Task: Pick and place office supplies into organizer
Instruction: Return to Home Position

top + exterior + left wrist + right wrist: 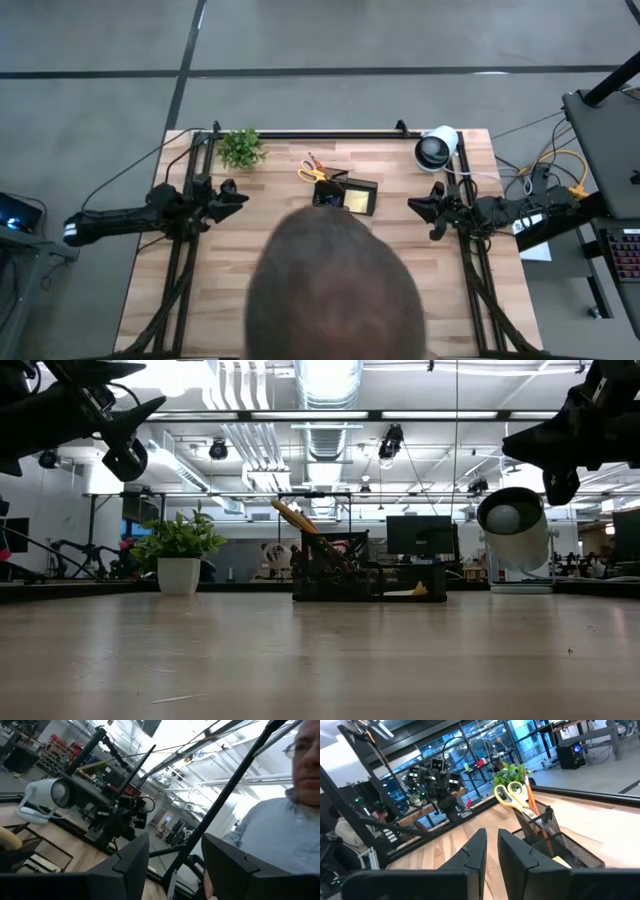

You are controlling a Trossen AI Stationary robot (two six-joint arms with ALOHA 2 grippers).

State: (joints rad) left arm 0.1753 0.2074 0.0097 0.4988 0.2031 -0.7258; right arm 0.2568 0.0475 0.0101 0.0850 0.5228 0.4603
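Left gripper (238,193) aloft | right gripper (418,212) aloft | person's head (335,285) — hides table (455,290) middle

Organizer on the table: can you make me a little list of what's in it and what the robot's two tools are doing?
Organizer: black mesh, far middle of the table
Sticking out the top: yellow scissors, orange pencils
Lying in its lower part: yellow sticky pad
Left tool: open, empty, raised at the table's left
Right tool: slightly open, empty, raised at the right
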